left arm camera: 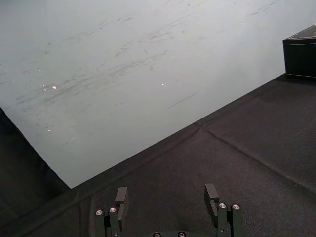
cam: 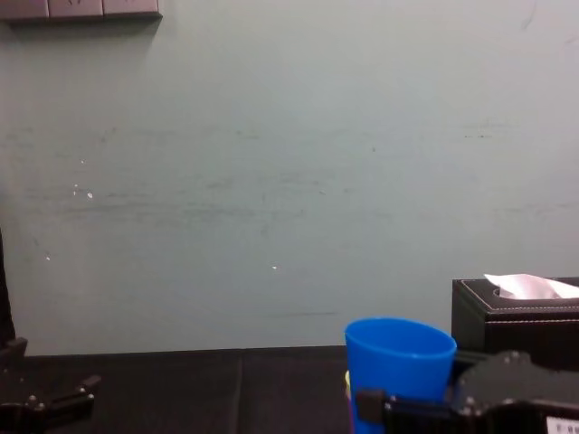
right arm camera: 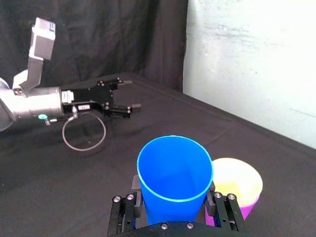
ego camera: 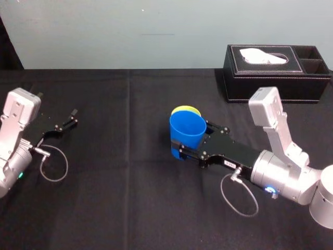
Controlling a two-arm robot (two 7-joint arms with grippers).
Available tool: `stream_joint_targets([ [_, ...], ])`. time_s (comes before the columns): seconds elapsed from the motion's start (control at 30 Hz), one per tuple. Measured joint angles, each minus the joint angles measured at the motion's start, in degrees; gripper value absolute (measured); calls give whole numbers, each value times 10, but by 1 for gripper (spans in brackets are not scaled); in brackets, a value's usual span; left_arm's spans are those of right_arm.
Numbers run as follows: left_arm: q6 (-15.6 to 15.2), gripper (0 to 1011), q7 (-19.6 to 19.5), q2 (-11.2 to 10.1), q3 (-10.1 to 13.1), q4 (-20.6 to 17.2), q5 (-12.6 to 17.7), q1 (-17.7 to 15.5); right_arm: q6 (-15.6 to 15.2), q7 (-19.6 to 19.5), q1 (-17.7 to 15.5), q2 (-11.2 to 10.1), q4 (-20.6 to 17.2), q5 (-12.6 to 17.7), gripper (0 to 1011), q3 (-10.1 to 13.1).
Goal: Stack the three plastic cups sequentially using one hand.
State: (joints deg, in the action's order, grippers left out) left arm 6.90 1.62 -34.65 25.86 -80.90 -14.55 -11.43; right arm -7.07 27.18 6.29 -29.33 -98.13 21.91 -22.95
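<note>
Right now your right gripper [ego camera: 193, 139] is closed on the lower wall of the blue cup [ego camera: 186, 133]. It holds the cup upright near the table's middle, just beside the yellow-green cup [right arm camera: 236, 180], which already sits inside the purple cup [right arm camera: 247, 208]. Expect the blue cup to be light, smooth and a little flexible, so a gentle squeeze low on the wall should suit it. Your left gripper [ego camera: 65, 125] rests spread open, well off to the left
</note>
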Motion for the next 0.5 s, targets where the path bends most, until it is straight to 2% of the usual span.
stream_joint_targets([
  [0.5,0,1011,0,0,0,0,0,0,-20,-1,43,-5,-7,14,715,-8],
])
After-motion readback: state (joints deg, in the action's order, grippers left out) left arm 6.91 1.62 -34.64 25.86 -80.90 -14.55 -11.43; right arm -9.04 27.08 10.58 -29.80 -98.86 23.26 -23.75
